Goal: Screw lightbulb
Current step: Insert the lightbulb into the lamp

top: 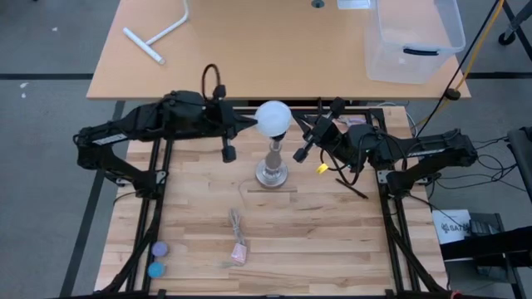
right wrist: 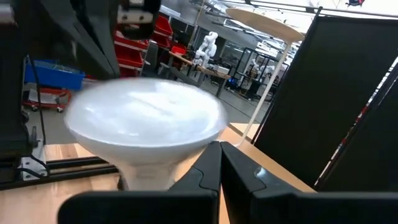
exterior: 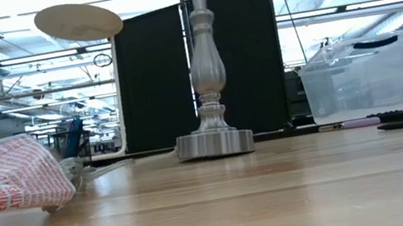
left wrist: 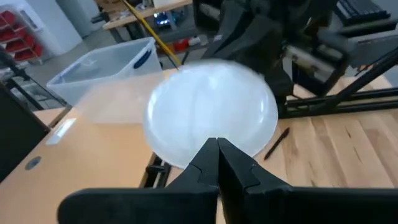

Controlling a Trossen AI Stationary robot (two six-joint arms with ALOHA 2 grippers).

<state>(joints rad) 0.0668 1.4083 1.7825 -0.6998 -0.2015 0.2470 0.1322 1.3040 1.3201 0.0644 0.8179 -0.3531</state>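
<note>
The white lightbulb [top: 273,118] sits upright on top of a silvery lamp post [top: 272,170], whose round base rests on the wooden table. In the low view the post [exterior: 206,71] shows up to its black socket and the bulb is out of the picture. My left gripper [top: 253,123] is shut at the globe's left side. My right gripper [top: 297,124] is shut at its right side. Both are level with the bulb, well above the table. My left gripper lays its shut fingertips [left wrist: 217,149] against the round globe's left side [left wrist: 208,127], coming level from the table's left. My right gripper lays its shut fingertips [right wrist: 219,152] against the globe's right side, just under its widest part [right wrist: 186,140], level from the table's right. The bulb stays upright on the post.
A clear plastic bin [top: 413,37] and a white T-shaped piece [top: 158,33] lie on the far table. Near the front lie a pink packet with a cord [top: 238,247], two small round discs [top: 157,258] and, right of the post, a black pen [top: 357,188].
</note>
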